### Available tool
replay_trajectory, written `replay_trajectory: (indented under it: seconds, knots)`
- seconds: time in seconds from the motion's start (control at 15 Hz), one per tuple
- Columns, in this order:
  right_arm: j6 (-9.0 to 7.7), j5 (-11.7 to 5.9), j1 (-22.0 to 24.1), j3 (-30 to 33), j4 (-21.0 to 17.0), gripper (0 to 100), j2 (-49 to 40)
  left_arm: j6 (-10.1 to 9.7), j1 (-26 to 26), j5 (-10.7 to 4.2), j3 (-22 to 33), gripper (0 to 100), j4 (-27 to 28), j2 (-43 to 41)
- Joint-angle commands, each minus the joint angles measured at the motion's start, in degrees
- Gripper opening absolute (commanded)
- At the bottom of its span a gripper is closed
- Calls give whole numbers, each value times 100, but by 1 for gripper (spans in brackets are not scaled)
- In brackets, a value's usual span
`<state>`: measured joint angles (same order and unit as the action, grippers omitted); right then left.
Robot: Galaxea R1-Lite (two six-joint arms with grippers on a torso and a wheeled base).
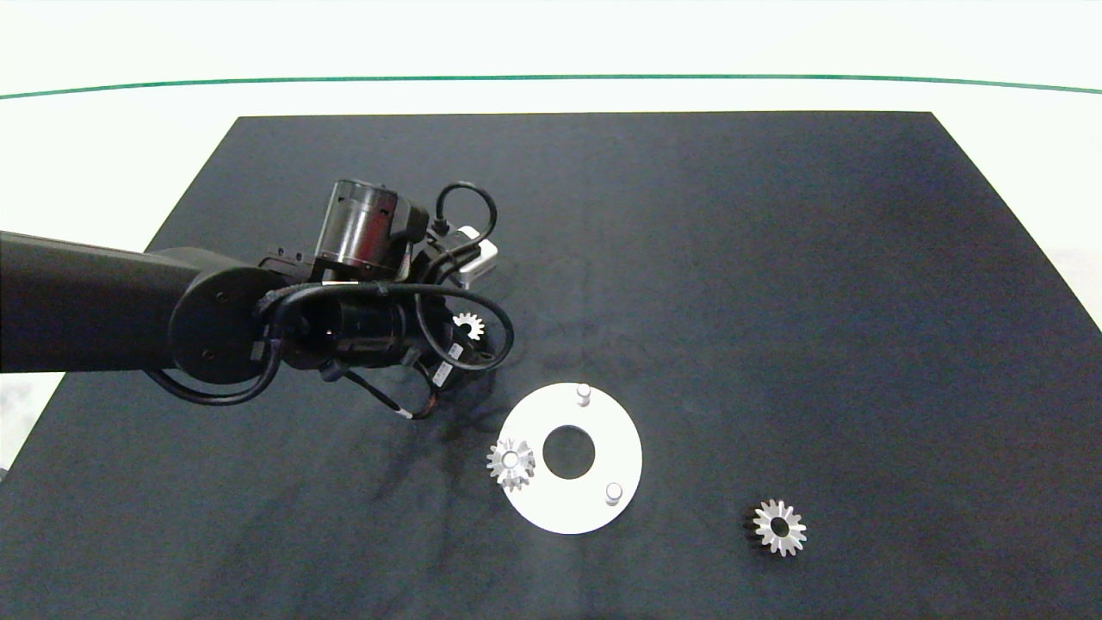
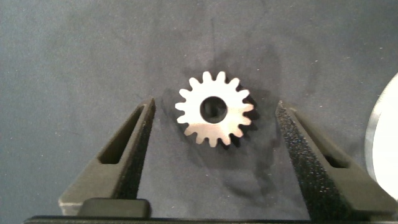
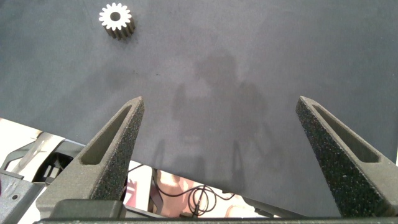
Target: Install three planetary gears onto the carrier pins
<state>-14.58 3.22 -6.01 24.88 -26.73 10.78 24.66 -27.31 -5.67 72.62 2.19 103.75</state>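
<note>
From above, the left arm reaches in over a black mat (image 1: 775,258) that covers the white table (image 1: 103,146); its wrist and cables hide most of the left gripper (image 1: 469,337), which hangs over a loose planetary gear (image 1: 469,325) lying on the mat up and to the left of the white carrier disc (image 1: 603,517); that gear is only partly visible between the cables. The disc lies flat near the middle of the mat with three carrier pins around its centre hole; the left pin (image 1: 510,460) already carries a seated gear (image 1: 510,463) that overhangs the disc's edge; the top pin (image 1: 583,394) and the lower right pin (image 1: 613,493) stand bare. A third gear (image 1: 780,527) lies flat on the mat, well apart to the right of the disc; the right arm does not appear here.

In the left wrist view, the left gripper (image 2: 214,134) is spread wide, one finger on each side of the loose gear (image 2: 214,116) and touching neither side; the gear lies flat on the mat, and the disc's rim (image 2: 384,140) shows at the edge.

In the right wrist view, the right gripper (image 3: 217,143) is likewise spread apart and holds nothing; it hangs over the mat's edge, with one gear (image 3: 116,20) lying flat on the mat far beyond its fingers.
</note>
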Motion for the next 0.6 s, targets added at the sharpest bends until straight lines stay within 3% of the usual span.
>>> replay_trajectory:
  seconds: [0.07,0.6]
  knots:
    - [-10,-5,3,-1,-16,100,3,12,32,31,-2,72,0,-13]
    - [-10,-5,3,-1,-16,100,-5,-14,6,83,68,55,0,22]
